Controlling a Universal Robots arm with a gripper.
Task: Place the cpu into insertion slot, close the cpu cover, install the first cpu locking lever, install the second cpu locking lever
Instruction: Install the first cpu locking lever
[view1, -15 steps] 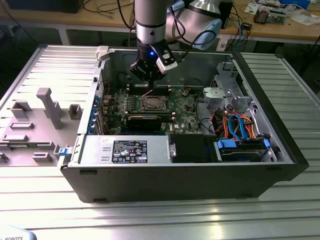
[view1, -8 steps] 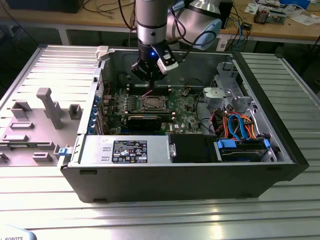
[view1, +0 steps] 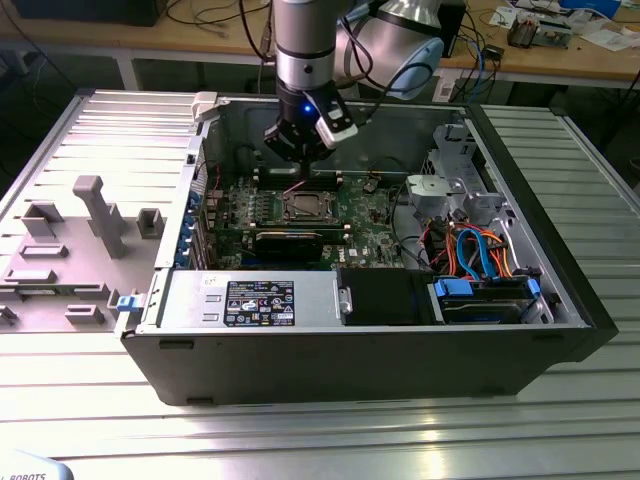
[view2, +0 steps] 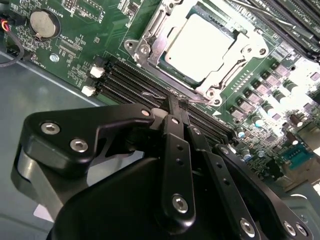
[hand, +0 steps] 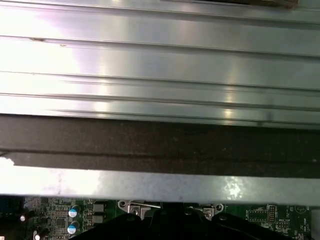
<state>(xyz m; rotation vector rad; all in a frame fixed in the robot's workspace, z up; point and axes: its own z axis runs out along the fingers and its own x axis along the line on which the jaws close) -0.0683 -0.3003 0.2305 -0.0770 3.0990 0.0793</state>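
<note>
Tool (view2: 178, 107): one, clenched, empty | cpu (view2: 204, 40): one, seated in insertion slot (view2: 150, 47) | cpu cover (view2: 226, 77): one, down

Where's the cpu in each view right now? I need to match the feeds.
Exterior view: cpu mid-board, just below the gripper.
Second wrist view: cpu inside the cpu cover window.
First wrist view: cannot pick it out; green circuit board strip beside the case wall.
Shared landmark: the green circuit board.

Cpu (view2: 200, 42) in insertion slot (view2: 150, 47), under cpu cover (view2: 227, 75), near memory slots (view2: 135, 82).
</note>
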